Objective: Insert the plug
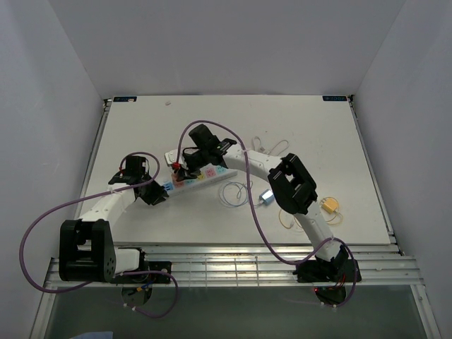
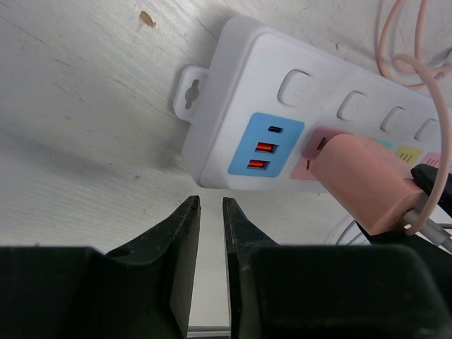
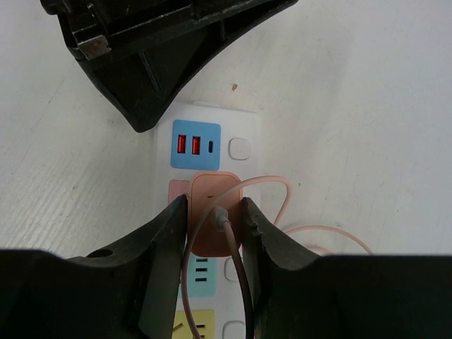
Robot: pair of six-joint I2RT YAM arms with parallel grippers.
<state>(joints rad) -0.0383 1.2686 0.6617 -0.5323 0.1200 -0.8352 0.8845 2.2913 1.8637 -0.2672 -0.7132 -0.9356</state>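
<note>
Plug (image 3: 214,215) in power strip (image 3: 244,150) socket

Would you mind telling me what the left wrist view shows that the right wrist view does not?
Only the left wrist view shows the left gripper nearly closed and empty, and the strip's mounting tab.

Both wrist views show the right gripper clamped on the pink plug, and the yellow outlet.

Both show the white power strip, its blue USB panel, the pink plug and its cable.

Bright, even overhead light, soft shadows, and near black foreground slightly blurred.
</note>
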